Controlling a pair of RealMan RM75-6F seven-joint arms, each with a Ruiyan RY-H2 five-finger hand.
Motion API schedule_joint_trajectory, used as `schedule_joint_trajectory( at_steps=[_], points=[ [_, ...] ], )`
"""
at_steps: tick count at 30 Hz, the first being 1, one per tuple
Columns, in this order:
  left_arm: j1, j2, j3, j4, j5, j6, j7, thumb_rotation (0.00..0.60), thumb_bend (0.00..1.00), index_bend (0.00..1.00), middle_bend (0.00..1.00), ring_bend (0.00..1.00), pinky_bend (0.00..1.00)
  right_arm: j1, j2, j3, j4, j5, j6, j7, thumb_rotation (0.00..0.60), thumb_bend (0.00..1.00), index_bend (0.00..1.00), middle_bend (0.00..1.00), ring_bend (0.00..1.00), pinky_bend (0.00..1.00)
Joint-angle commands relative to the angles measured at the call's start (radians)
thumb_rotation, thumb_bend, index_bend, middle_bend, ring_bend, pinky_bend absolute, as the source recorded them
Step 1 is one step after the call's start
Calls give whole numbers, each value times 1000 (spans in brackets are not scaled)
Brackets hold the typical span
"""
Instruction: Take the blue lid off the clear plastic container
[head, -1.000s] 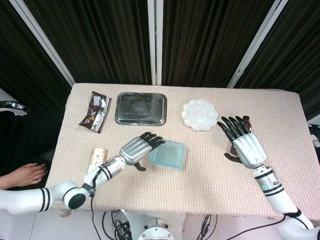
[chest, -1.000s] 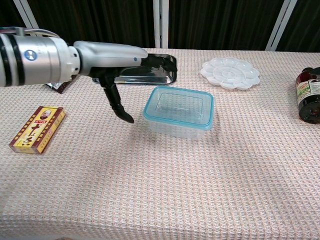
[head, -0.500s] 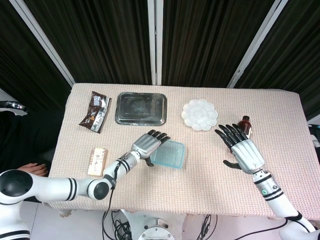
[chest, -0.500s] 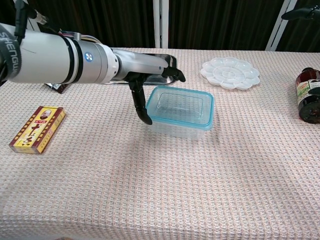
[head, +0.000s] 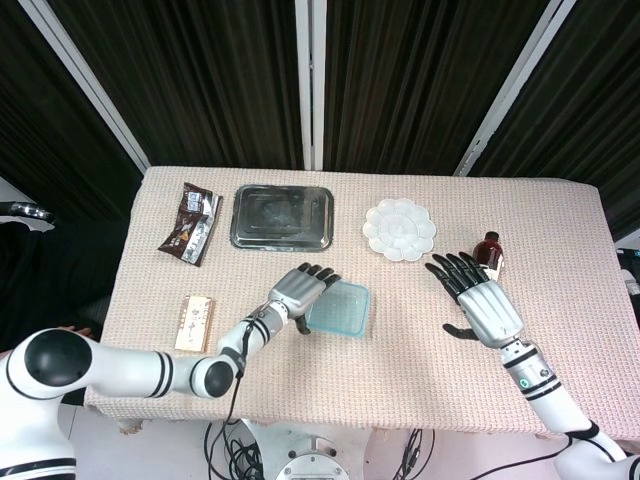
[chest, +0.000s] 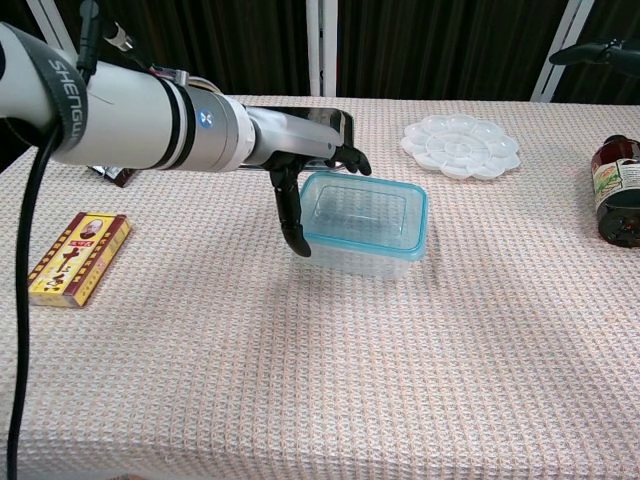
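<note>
Lid (chest: 362, 214) sits on the container (chest: 360, 255); left hand (head: 303, 291) (fingers spread) touches its edge; right hand (head: 482, 302) hovers spread, empty.

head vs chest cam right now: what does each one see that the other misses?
Only the head view shows the whole right hand, open with fingers spread above the table, and the full dark snack packet.

Only the chest view shows the yellow box's printed face and the brown bottle's label.

Both show the left hand at the left end of the blue-lidded clear container, the metal tray and the white palette.
</note>
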Motion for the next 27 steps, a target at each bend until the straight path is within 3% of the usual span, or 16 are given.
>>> schedule_joint_trajectory(
  at_steps=[1,8,13,17,23,27],
  points=[
    [-14,-5,5,13,-19,-16,-11,600,0,0,0,0,85,1,-4,-2,2,-1,-3,1,600,26,0,51,0,0],
    [-30,-23,10,25,-27,2,-40,600,0,61,97,15,152,17,-67,-19,17,-35,-16,17,600,26,0,115,0,0],
    [-31,-52,5,42,-30,38,-54,600,0,175,219,119,237,35,-160,-28,56,-70,-18,18,600,26,40,207,1,83],
    [-32,-67,5,50,-32,54,-57,600,0,236,300,179,266,52,-238,-30,99,-96,-14,3,600,26,156,296,55,177],
    [-36,-69,12,45,-39,60,-48,600,0,259,328,194,265,67,-346,-27,198,-139,25,-9,600,26,412,481,245,403],
    [-41,-70,15,42,-42,62,-42,600,0,258,329,194,265,84,-403,-19,269,-156,41,-21,600,26,484,543,311,480]
  ],
)
